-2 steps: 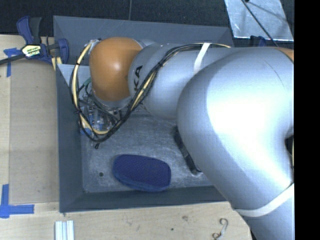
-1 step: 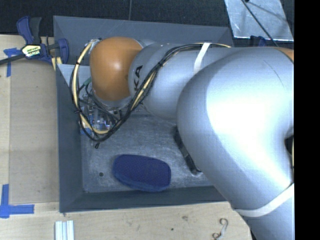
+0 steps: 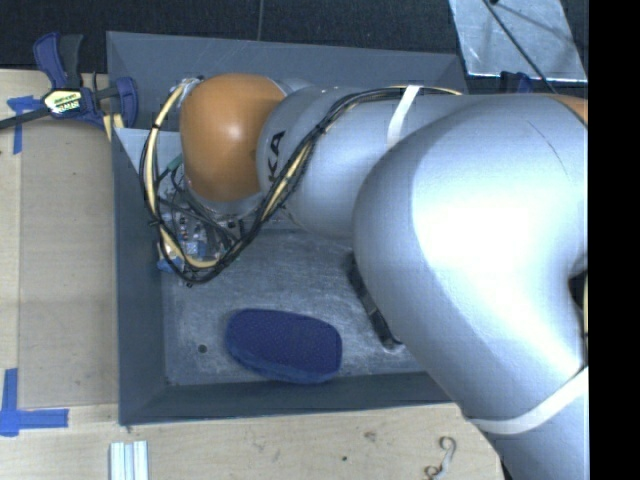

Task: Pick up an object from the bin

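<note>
Dark-blue oval pad lies flat near the bin's front edge, untouched and well apart from the gripper. The gripper sits low in the far-left corner under its orange cover, likely after something hidden there. Open or closed, cannot tell.

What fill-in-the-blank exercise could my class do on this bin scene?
1. The oval thing lying on the floor of the bin is dark ____.
2. The arm reaches into the bin from the view's ____ side.
3. The rounded cover on the arm's wrist is ____ in colour.
Missing words: blue; right; orange.
</note>
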{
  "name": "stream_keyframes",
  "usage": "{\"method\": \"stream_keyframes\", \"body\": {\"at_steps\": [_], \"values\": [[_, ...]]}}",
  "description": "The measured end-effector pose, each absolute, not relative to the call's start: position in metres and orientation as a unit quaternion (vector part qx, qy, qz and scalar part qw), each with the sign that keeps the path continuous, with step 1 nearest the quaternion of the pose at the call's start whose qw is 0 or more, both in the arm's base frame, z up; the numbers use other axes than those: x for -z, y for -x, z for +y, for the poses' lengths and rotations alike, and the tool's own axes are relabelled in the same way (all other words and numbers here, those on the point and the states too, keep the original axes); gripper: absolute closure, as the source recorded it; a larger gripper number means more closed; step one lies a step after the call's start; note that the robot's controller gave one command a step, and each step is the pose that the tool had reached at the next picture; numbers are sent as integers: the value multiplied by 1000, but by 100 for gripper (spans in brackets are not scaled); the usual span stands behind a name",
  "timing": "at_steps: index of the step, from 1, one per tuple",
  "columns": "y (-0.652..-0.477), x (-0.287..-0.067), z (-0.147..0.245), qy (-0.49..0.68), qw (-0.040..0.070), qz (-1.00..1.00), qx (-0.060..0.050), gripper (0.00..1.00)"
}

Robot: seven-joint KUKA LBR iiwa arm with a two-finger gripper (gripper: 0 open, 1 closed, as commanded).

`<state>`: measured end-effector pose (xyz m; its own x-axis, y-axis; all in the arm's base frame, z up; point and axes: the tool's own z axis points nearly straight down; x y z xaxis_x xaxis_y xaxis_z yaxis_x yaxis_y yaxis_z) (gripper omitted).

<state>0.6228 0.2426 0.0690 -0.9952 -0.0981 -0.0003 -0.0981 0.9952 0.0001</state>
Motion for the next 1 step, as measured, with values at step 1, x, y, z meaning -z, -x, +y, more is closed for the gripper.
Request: {"method": "stream_keyframes", "body": {"at_steps": [1], "values": [[-626,-149,243,48,6,999,-2,100]]}}
